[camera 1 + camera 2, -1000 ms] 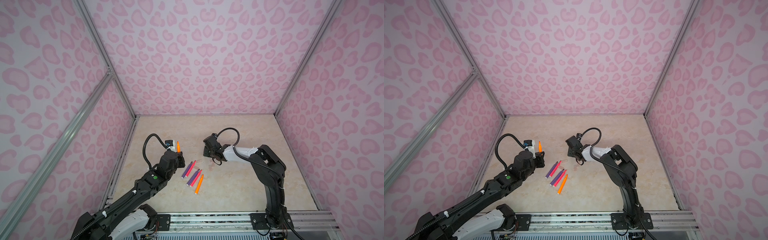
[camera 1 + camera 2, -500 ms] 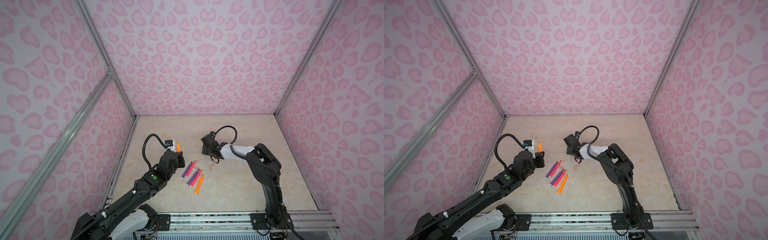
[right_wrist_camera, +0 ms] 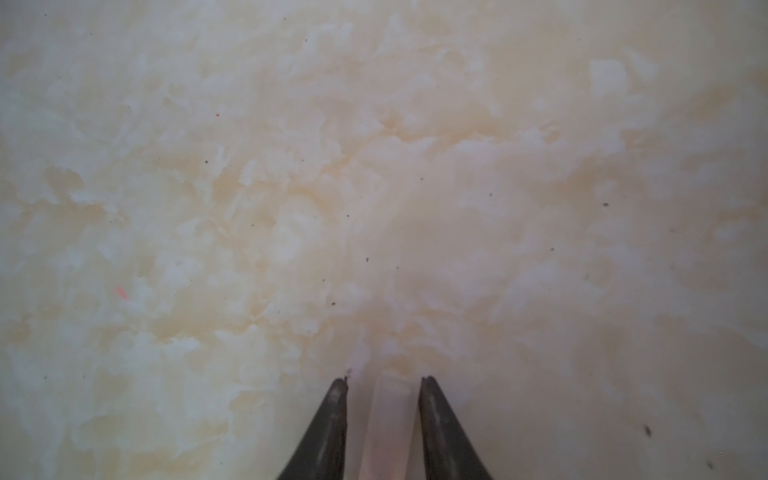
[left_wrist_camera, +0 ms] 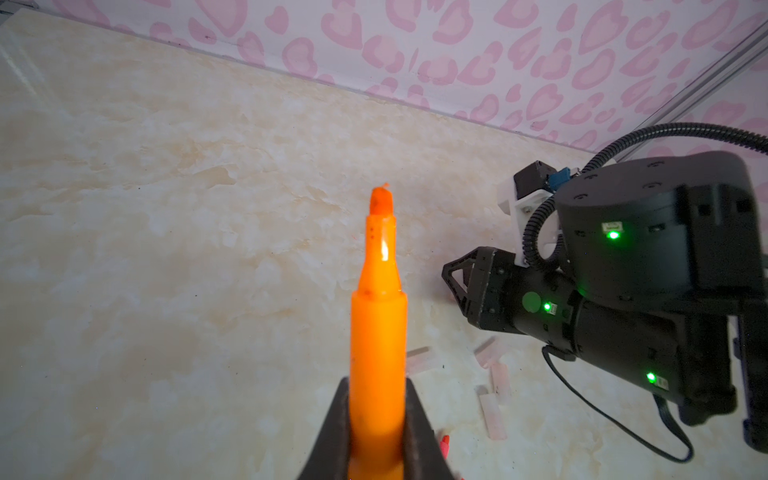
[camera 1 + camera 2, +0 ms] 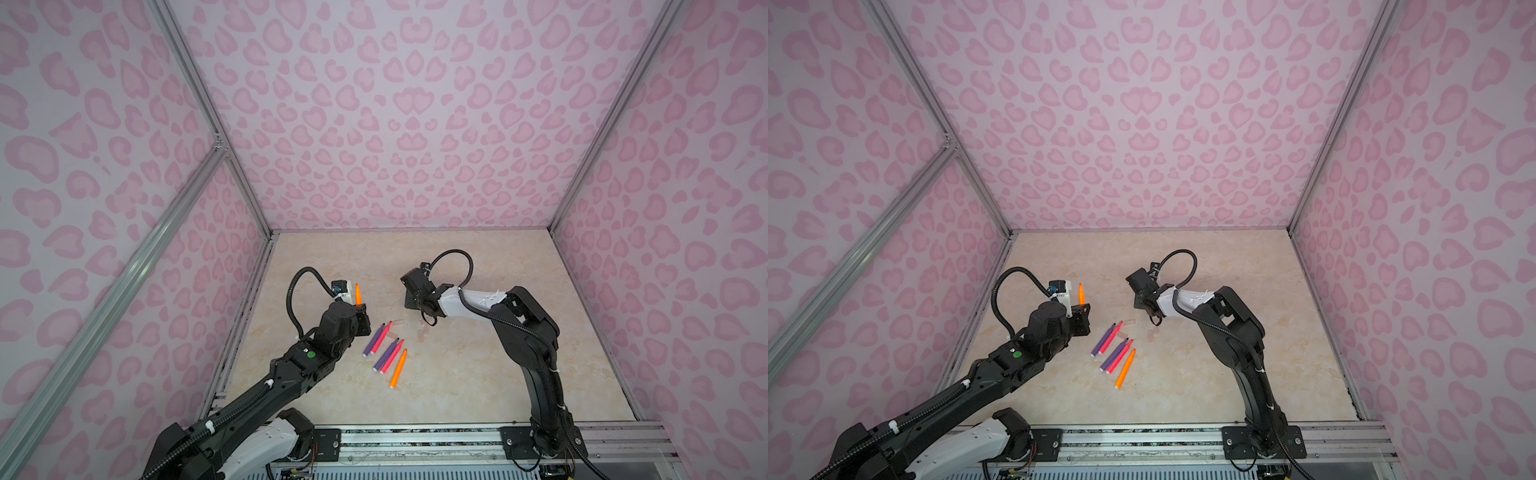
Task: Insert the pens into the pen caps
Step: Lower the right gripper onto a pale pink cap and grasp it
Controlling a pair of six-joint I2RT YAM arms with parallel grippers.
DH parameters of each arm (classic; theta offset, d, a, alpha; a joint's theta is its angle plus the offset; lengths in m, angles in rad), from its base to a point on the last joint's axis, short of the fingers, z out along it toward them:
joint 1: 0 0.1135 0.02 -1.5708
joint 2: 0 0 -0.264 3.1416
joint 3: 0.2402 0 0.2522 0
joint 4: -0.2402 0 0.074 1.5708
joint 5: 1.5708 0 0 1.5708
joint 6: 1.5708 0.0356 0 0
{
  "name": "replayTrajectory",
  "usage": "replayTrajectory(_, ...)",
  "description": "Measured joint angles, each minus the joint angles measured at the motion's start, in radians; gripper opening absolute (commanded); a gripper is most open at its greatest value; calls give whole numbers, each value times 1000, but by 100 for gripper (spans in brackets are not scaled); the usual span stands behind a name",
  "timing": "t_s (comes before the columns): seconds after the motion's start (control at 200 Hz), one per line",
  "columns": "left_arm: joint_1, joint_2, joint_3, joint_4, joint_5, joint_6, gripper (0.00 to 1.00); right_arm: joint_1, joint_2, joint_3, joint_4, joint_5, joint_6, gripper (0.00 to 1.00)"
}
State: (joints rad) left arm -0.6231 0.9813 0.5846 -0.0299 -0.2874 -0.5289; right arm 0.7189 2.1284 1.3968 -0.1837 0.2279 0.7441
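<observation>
clamping orange pen (image 4: 378, 353), left jaws | right jaws slightly apart around cap (image 3: 390, 415)

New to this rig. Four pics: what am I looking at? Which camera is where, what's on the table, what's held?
Two black robot arms with two-finger grippers work on a beige table inside pink walls. Both top views come from one overhead camera pair; the other two sit on the wrists. The left gripper is shut on an orange pen, tip up. Five pens and a few clear caps lie on the table. In the right wrist view, the right gripper straddles a cap with slim gaps: open, not yet gripping.
</observation>
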Motion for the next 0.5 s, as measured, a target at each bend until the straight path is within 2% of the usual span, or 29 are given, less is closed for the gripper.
replayTrajectory(0.245, 0, 0, 0, 0, 3, 0, 3, 5, 7, 9, -19, 26, -3, 17)
replayTrajectory(0.41, 0, 0, 0, 0, 7, 0, 3, 6, 10, 13, -21, 35, -3, 16)
replayTrajectory(0.5, 0, 2, 0, 0, 11, 0, 3, 6, 10, 14, -22, 37, -3, 20)
